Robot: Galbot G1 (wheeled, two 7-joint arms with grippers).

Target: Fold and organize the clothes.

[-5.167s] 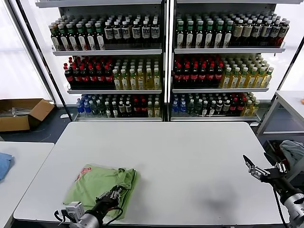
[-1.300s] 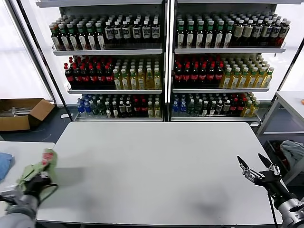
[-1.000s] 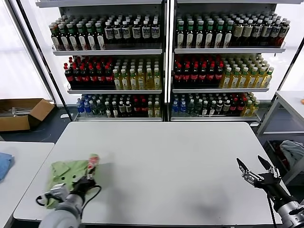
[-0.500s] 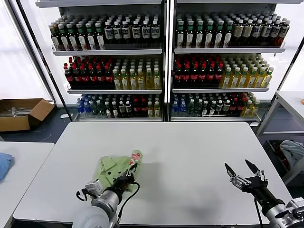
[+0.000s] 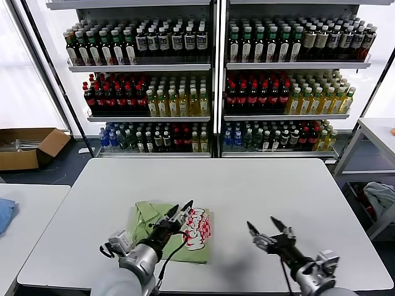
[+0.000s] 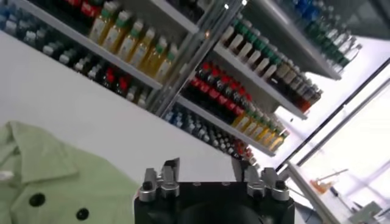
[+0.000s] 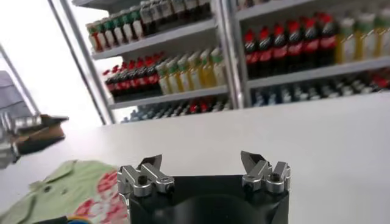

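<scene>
so the green polo shirt [image 5: 173,227] is lying folded on the white table [image 5: 247,185], near the front edge, checkered logo facing up. My left gripper [image 5: 178,209] sits right over it with fingers spread, pinching nothing, I'd guess so I can start flattening it. Right gripper [image 5: 266,226] hovers beside the shirt, also spread wide. Sleeves are tucked somewhere in the folds, can't make them out

A folded light green polo shirt [image 5: 162,229] lies on the white table [image 5: 259,185], red-and-white logo [image 5: 197,227] up. The left gripper [image 5: 179,211] hovers over it, fingers spread; the right gripper [image 5: 265,229] hovers nearby, fingers apart, beside the shirt
</scene>
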